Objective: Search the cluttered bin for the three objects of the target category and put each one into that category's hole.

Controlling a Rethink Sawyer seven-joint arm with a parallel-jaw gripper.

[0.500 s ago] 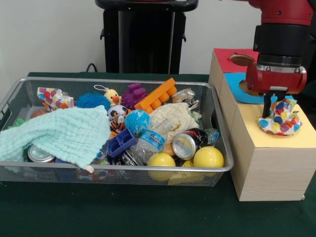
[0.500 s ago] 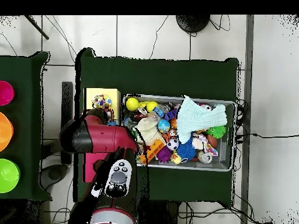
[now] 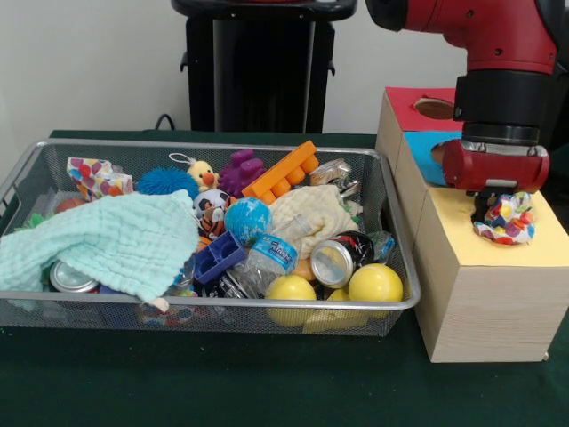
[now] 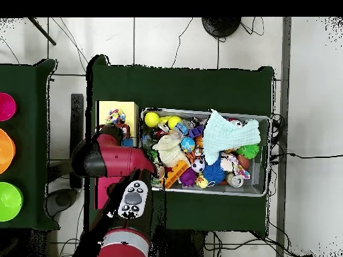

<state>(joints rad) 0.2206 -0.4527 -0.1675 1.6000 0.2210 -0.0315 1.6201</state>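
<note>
My gripper [image 3: 494, 212] is low over the yellow-topped box [image 3: 544, 245], shut on a polka-dot cloth [image 3: 507, 221]. The cloth is bunched and sits partly sunk into that box's hole, which it hides. In the overhead view the cloth [image 4: 118, 120] shows on the yellow box [image 4: 107, 108] just beyond my arm. A second polka-dot cloth [image 3: 96, 176] lies in the far left corner of the wire-mesh bin [image 3: 213, 145]. A third one does not show.
The blue-topped box [image 3: 425, 151] and red-topped box [image 3: 407, 105] stand behind the yellow one. The bin holds a mint-green waffle cloth [image 3: 107, 240], a cream cloth [image 3: 311, 213], yellow balls [image 3: 375, 283], cans, a bottle and toys.
My gripper has come down with the polka-dot cloth. The cloth hung over the yellow top before and is now pressed lower, into the hole.
</note>
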